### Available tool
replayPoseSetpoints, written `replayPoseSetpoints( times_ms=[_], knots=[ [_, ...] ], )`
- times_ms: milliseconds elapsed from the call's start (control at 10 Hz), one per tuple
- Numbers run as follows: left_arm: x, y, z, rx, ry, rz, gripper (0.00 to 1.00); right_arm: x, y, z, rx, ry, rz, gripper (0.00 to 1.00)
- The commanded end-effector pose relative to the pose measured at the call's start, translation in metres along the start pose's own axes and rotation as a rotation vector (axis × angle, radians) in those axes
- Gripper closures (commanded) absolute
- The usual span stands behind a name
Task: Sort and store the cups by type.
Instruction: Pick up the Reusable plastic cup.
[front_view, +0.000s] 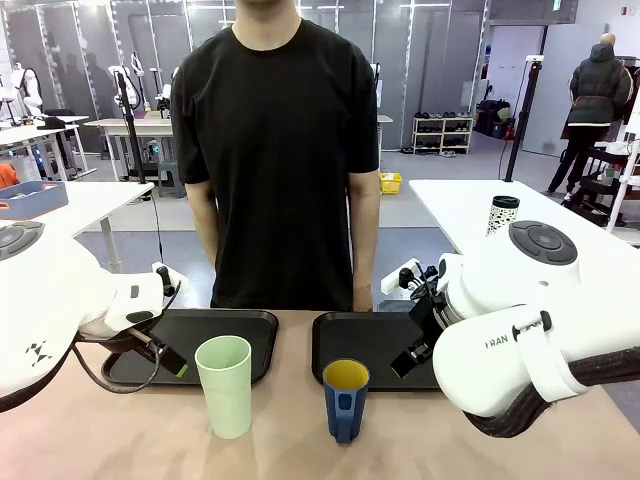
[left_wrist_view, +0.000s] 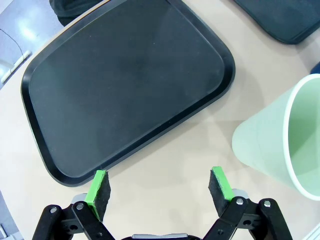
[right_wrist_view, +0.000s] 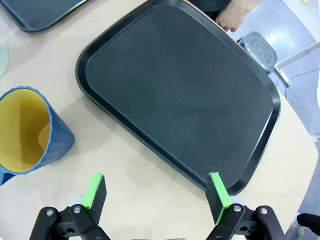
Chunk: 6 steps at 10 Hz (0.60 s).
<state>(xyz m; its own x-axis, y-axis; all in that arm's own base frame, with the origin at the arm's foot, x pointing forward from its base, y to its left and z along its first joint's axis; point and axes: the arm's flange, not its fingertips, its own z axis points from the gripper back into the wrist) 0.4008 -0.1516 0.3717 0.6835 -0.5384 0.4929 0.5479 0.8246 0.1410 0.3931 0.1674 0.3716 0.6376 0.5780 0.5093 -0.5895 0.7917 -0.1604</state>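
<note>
A tall pale green cup (front_view: 225, 385) stands upright on the tan table in front of the left black tray (front_view: 245, 325); the left wrist view has that cup (left_wrist_view: 280, 137) at its right edge. A shorter dark blue cup with a yellow inside (front_view: 345, 399) stands before the right black tray (front_view: 365, 330), and appears as the blue cup (right_wrist_view: 27, 130) at the left of the right wrist view. My left gripper (left_wrist_view: 159, 187) hangs open above the table beside the left tray (left_wrist_view: 127, 82), holding nothing. My right gripper (right_wrist_view: 156, 192) is open over the near rim of the right tray (right_wrist_view: 175, 90), also holding nothing.
A person in a black shirt (front_view: 275, 150) stands at the far side of the table, one hand (right_wrist_view: 235, 17) near the right tray's far edge. A white speckled cylinder with a black lid (front_view: 502, 214) stands on a white table behind my right arm.
</note>
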Motion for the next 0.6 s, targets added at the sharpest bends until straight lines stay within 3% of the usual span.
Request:
replayPoseSetpoints(
  times_ms=[0, 500],
  knots=[
    [-0.0002, 0.0009, 0.0000, 0.000, 0.000, 0.003, 0.00, -0.0001, -0.0002, 0.0000, 0.001, 0.000, -0.003, 0.00],
    [-0.0002, 0.0009, 0.0000, 0.000, 0.000, 0.003, 0.00, -0.0001, -0.0002, 0.0000, 0.001, 0.000, -0.003, 0.00]
  ],
)
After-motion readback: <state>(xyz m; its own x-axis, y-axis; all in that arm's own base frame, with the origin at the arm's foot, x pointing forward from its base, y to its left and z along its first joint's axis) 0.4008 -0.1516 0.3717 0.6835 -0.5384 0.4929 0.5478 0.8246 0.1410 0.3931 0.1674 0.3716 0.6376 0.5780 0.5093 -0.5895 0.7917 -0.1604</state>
